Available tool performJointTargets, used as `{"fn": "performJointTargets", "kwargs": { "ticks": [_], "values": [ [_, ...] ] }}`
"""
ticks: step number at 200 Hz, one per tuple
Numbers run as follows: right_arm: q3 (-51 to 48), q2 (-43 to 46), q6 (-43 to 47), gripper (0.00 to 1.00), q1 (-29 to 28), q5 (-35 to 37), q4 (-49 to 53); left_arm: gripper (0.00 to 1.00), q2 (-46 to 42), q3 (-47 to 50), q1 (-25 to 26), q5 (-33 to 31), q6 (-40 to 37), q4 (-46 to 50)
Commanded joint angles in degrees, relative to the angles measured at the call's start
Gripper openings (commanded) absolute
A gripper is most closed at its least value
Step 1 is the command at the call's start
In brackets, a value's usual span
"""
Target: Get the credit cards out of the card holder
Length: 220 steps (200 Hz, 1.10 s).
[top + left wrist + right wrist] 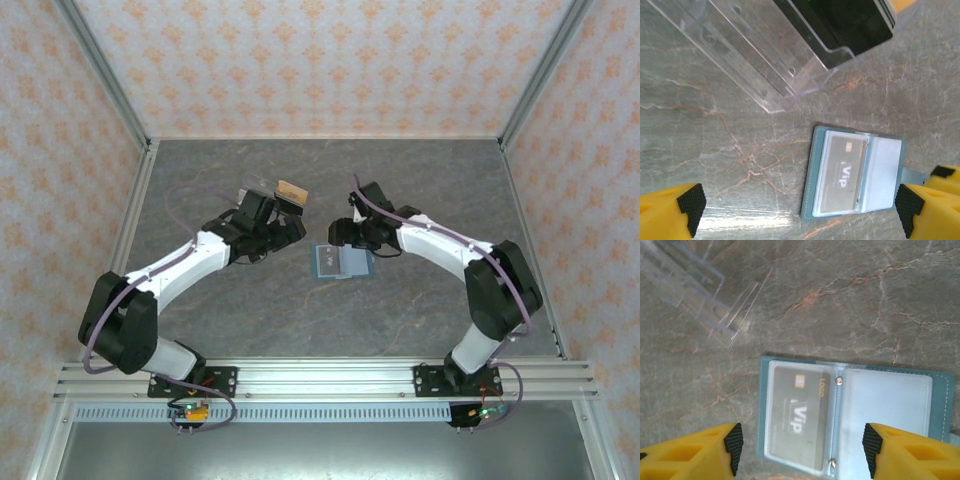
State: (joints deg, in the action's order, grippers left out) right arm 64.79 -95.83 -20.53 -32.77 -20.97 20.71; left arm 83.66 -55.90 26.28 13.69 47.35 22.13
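Observation:
The teal card holder [342,262] lies open and flat on the stone table. A grey credit card marked "Vip" [797,415] sits inside its left clear pocket, and the card holder's right pocket [887,405] looks empty. My right gripper [802,450] hangs open just above the card holder [850,410], its pads on either side of the card. My left gripper [800,210] is also open, with the card holder [855,175] and grey card [842,175] lying toward its right finger. From above, the left gripper [290,235] and right gripper [342,235] are close together.
A clear plastic tray [790,55] stands behind the wallet, with a black card [845,20] and an orange one [292,190] in it. The tray's edge [695,290] appears at upper left in the right wrist view. Patterned walls close in the table.

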Motion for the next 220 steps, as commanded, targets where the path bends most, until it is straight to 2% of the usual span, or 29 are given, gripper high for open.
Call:
{"fn": "performJointTargets", "kwargs": {
  "ticks": [1, 60, 84, 149, 198, 220],
  "values": [
    [-1.80, -1.63, -3.05, 0.64, 1.20, 0.65, -3.04, 1.00, 1.70, -1.36, 2.22, -2.10, 2.23, -0.79],
    [-1.39, -6.42, -3.69, 0.58, 2.47, 0.05, -1.05, 0.90, 9.61, -5.26, 7.19, 0.41, 5.37, -3.43],
    [-1.47, -7.40, -3.86, 0.58, 2.73, 0.58, -0.54, 0.82, 12.84, -7.80, 8.76, -0.12, 6.20, -2.78],
    [-1.69, -8.95, -3.50, 0.54, 3.24, 1.06, 1.17, 0.49, 20.52, -11.24, 9.82, 2.52, 7.19, -4.06],
    [-1.34, -9.91, -3.31, 0.54, 3.33, 1.12, 1.96, 0.44, 22.35, -11.47, 9.93, 2.81, 6.64, -3.65],
    [-1.07, -10.08, -2.82, 0.52, 3.33, 1.27, 2.41, 0.39, 23.51, -11.96, 9.99, 3.91, 6.72, -3.90]
  ]
}}
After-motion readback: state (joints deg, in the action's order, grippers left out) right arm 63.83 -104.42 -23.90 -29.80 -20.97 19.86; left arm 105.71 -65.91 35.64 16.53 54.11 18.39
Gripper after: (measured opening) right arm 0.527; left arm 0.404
